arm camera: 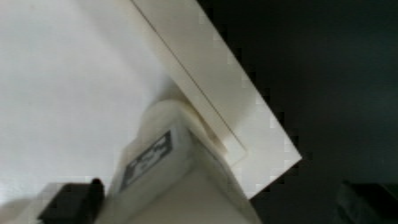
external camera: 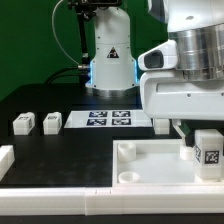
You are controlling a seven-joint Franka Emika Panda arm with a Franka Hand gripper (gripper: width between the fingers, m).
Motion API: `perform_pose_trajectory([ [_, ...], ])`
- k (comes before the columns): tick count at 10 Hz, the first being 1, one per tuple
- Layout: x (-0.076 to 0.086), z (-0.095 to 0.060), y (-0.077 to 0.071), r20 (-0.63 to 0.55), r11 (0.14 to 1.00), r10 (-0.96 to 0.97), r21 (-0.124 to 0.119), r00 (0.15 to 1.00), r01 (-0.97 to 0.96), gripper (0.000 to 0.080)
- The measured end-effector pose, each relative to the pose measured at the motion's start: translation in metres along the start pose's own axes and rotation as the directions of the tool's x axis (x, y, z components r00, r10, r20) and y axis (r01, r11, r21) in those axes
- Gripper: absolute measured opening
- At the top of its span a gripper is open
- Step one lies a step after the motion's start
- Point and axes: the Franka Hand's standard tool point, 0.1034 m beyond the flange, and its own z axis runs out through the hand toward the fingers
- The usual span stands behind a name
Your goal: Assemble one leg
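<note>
- Currently the leg (external camera: pixel 208 150) stands upright at the corner of the large white tray (external camera: pixel 150 160) on the exterior view's right, directly beneath the pincer (external camera: pixel 196 128), its tag facing the camera.
- The pincer is wide open. The wrist view shows one dark finger (arm camera: pixel 71 202) just beside the leg (arm camera: pixel 164 165), and no clear contact shows on either side.
- Risk: if the leg is not square over its corner socket, pressing down could jam it on the tray's rim or tip it sideways. From the wrist view it seems to lie close against the rim's edge, so the margin looks small.
- Risk: if the hold is loose, the leg could slip or twist as it meets the socket. The tray is not visibly clamped and might also skid on the black worktop (external camera: pixel 60 150).
- Hidden: the leg covers part of the fingers in the exterior view, and the socket under the leg shows in neither picture.
- Cut off: the tray's right side runs out of frame, and the wrist view is blurred.
- Well apart on the exterior view's left sit two more legs (external camera: pixel 36 123), and the marker board (external camera: pixel 105 120) lies between them and the arm.
</note>
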Motion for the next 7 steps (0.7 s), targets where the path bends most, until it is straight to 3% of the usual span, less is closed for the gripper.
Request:
perform_pose_trajectory([
  [1,0.0041,-0.0002,0.0089,-0.002,0.972,-0.231,-0.041,0.973,0.231,0.0649],
  [3,0.0123,-0.0032,0.0177,0.006,0.84,-0.54,-0.069,0.842,0.539,0.0649],
  [6,0.0101,-0.0019,0.0141,0.005,0.822,-0.565,-0.075,0.825,0.564,0.062],
  [7,0.0094,-0.0016,0.0133,0.001,0.85,-0.522,-0.074,0.853,0.521,0.0441],
])
